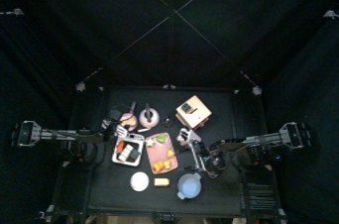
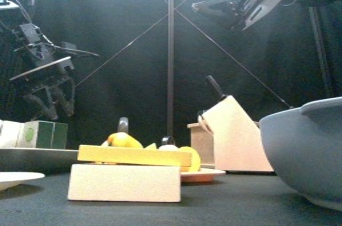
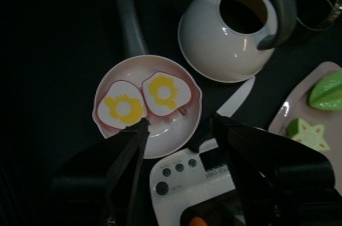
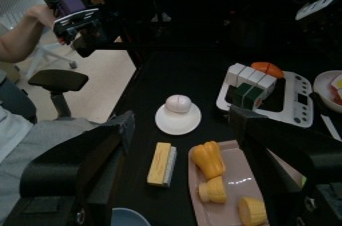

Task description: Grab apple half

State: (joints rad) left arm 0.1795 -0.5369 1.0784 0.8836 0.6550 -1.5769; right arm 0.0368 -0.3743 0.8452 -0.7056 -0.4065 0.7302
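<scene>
The apple half is a white piece with a red rim lying in the pan to the left of the pink cutting board, next to another apple half. In the top view it is a pale spot in the pan. My left gripper is open and empty, above the pan with two apple halves, to the left of the board. My right gripper is open and empty, to the right of the board. It hangs high in the front view.
A white kettle stands beside the pan. A knife block is behind the board. A white plate, a yellow block, a white tray and a grey bowl lie near the front. A person's arm shows beyond the curtains.
</scene>
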